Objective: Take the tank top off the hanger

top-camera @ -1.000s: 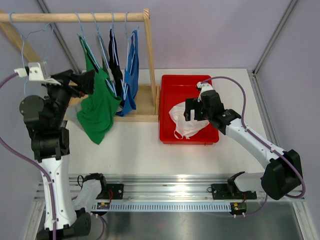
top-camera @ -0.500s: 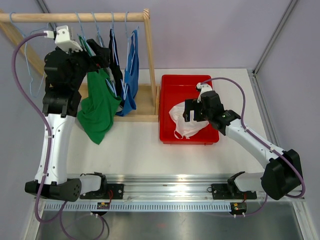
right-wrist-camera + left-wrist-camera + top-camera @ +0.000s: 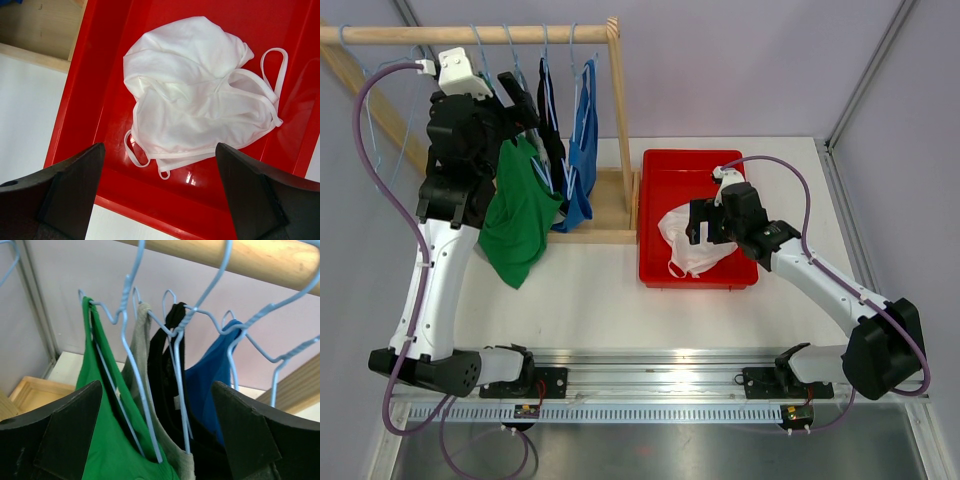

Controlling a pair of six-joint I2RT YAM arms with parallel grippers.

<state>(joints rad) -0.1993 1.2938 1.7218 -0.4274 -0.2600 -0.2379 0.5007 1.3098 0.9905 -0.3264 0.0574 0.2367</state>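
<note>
Presumably light, limp and easily stretched, green fabric tank top [image 3: 520, 215] hung on pale-blue wire hanger [image 3: 123, 310] under round wooden rail [image 3: 470, 34]; left pincer [image 3: 156, 390] spread apart before it, shoulder strap near hook judged best hold; right pincer [image 3: 160, 150] apart over red plastic tray [image 3: 644, 215].

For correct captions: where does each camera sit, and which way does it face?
Top external: above and behind the bases, looking down at table, rack and red tray; both arms show.
Left wrist: near the rack, facing hangers and green tank top; open left gripper frames them.
Right wrist: above the tray, looking down on white tank top; open right gripper shows.
Shared: top and right wrist both see the white tank top.
</note>
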